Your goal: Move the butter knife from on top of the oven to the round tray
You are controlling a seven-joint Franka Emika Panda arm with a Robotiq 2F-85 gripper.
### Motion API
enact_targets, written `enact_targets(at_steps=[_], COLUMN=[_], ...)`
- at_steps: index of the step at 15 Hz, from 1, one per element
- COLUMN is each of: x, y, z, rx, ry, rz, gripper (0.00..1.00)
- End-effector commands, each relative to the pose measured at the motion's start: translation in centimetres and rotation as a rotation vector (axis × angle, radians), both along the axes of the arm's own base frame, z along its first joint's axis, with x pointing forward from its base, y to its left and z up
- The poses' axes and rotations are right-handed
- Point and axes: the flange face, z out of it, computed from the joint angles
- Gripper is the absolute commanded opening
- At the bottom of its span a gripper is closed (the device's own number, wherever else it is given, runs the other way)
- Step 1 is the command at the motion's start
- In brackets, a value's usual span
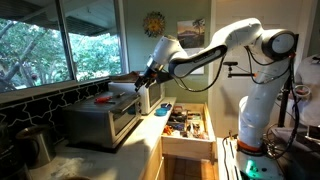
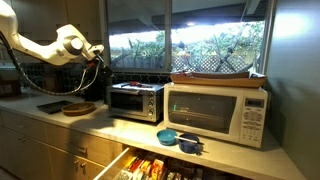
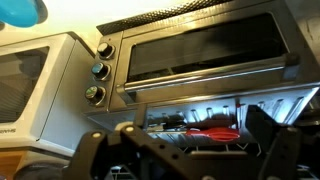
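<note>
The butter knife [image 3: 205, 132] has a red-orange handle and lies flat on top of the brushed-steel oven [image 3: 200, 60]. In an exterior view it shows as a red streak [image 1: 104, 98] on the oven [image 1: 105, 120]. The wrist picture stands upside down. My gripper [image 3: 185, 152] is open and empty, with its dark fingers spread on either side of the knife and short of it. In both exterior views the gripper [image 1: 148, 80] [image 2: 97, 62] hangs above and in front of the oven [image 2: 135, 100]. A brown round tray [image 2: 52, 106] lies on the counter beside the oven.
A pale microwave [image 2: 215, 112] with a brown tray on top stands next to the oven. Two blue bowls [image 2: 178, 139] sit in front of it. A drawer [image 1: 185, 128] full of utensils is pulled open below the counter. A black tray [image 2: 80, 108] lies by the round tray. Windows are behind.
</note>
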Motion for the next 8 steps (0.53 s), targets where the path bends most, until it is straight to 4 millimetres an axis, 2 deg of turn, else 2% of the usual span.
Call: enact_targets(at_steps=[1,3,5,8], x=[1.1,3.7,5.9,9.5], y=[0.5,1.5,2.0,2.6], z=[0.5,1.3,1.1,-0.6], rx=[0.018,0.036,0.057,0.079], ry=[-0.041,-0.089,-0.086,0.003], rz=[-0.034,-0.029,-0.037,0.010], gripper=[1.00,1.00,1.00,1.00])
